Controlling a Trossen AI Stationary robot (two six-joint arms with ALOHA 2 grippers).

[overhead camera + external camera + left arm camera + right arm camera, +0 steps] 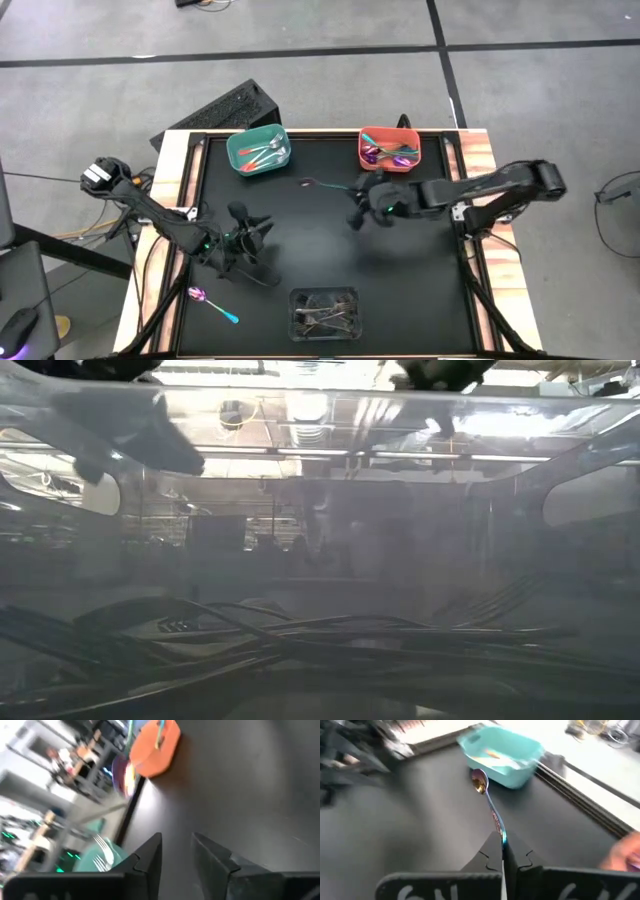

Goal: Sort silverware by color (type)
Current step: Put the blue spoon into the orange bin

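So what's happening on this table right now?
Two robot arms are sorting colourful cutlery into bins. The right claw is shut on a spoon, holding it above the black table near the teal bin and orange bin, which already hold pieces. The left claw is empty, fingers apart. Another spoon lies at the table's front left, beside a clear tray of grey cutlery.

Grey concrete floor (100,100) with dark seam lines, wood-edged black table (300,240) at centre.
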